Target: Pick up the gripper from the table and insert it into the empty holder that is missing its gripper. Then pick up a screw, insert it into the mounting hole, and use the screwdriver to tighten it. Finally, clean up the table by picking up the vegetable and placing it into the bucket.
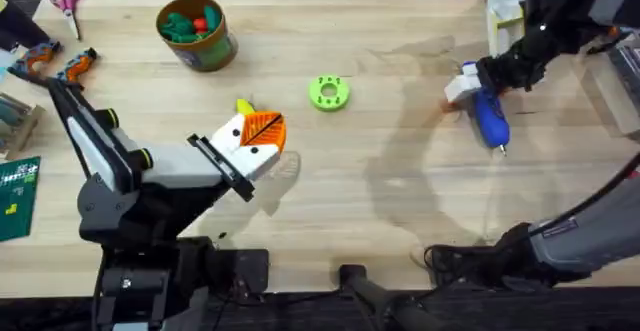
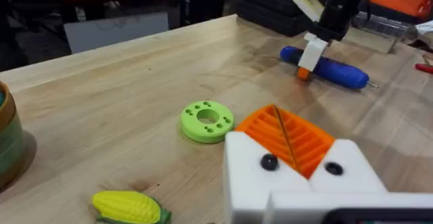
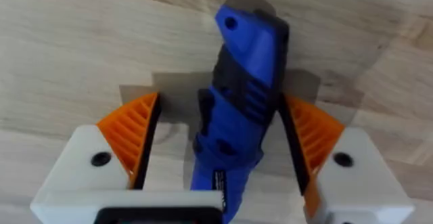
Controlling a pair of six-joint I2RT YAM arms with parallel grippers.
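On the wooden counter, a green bucket sits far left. The left gripper, narrow and holding nothing, rests near centre beside the yellow vegetable. At right, the right gripper straddles the blue screwdriver, jaws wide. It looks rigid, smooth, light; take its ribbed mid-body. Its tip is easy to see.

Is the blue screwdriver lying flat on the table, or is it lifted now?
Lying flat: the screwdriver rests on the table, between the right gripper's open fingers.
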